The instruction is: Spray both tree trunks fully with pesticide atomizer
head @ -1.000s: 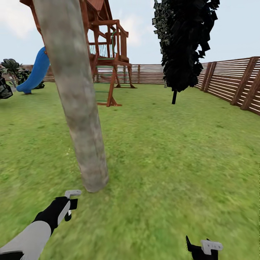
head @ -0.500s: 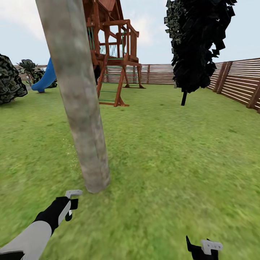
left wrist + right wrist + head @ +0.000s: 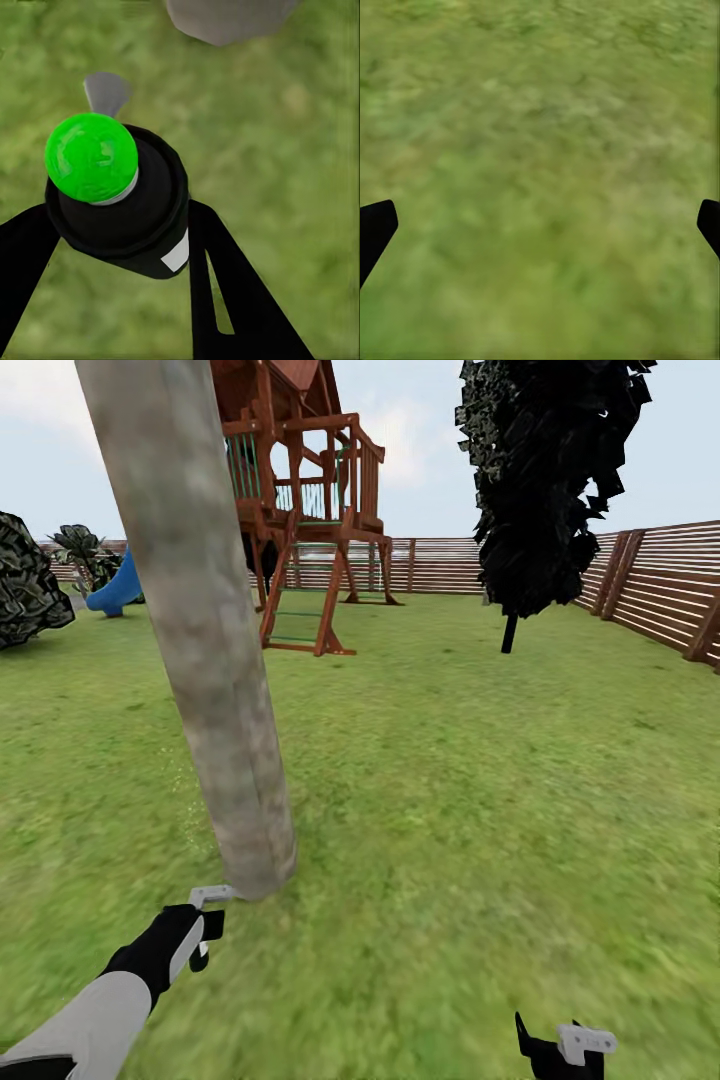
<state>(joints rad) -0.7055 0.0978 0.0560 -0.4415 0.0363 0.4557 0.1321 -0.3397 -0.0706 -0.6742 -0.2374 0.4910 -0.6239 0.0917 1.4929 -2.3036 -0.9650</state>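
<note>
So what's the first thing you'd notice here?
The big grey trunk leaning up through the left of the head view, right in front of the robot on the lawn. Behind it stands a brown wooden playset, and a black tree rises at the right near the fence. In the left wrist view, the left gripper holds a black atomizer with a bright green top.

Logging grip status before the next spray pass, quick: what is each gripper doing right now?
Left gripper: shut on the pesticide atomizer, near the tree trunk.
Right gripper: open, holding nothing, over the lawn.
</note>
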